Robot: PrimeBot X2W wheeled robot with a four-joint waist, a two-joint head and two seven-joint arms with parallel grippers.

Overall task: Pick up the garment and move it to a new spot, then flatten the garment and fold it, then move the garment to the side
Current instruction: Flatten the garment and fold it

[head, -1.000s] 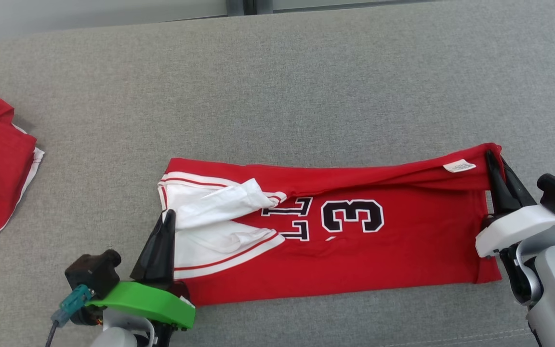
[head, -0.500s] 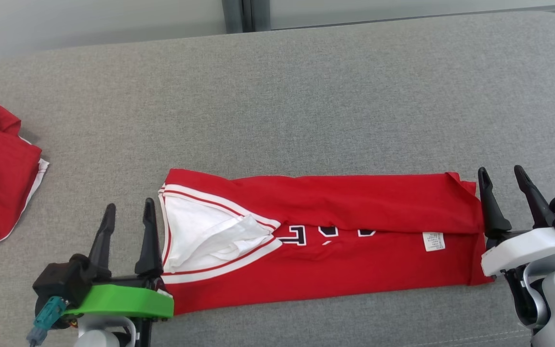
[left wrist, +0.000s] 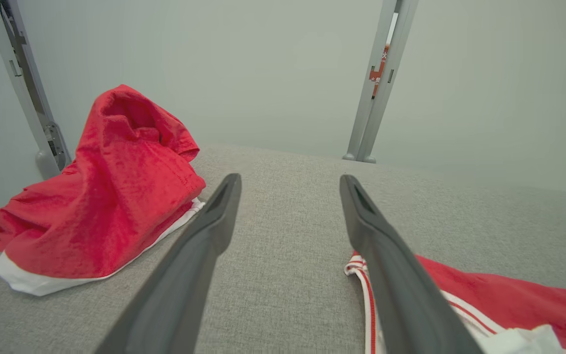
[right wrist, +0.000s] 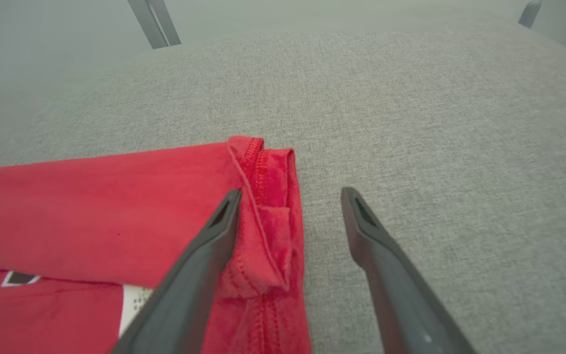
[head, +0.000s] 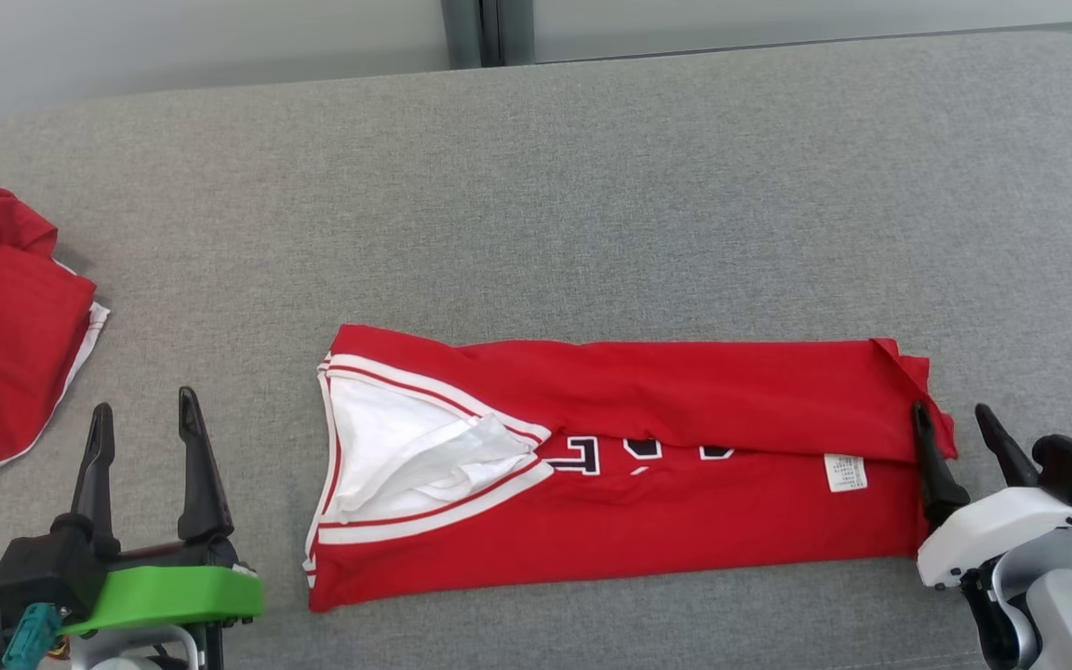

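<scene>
Both grippers now stand wide open and hold nothing, where a second ago they were pinched shut on the ends of the garment (head: 685, 465). Our left gripper (head: 143, 402) sits just clear of the collar end; our right gripper (head: 949, 409) has its inner finger over the hem end. The garment lies as a long band mid-way across the grey cushion (head: 592, 186), its far edge laid over the number. We judge the lengthwise fold done; a crosswise fold and the move aside remain.
</scene>
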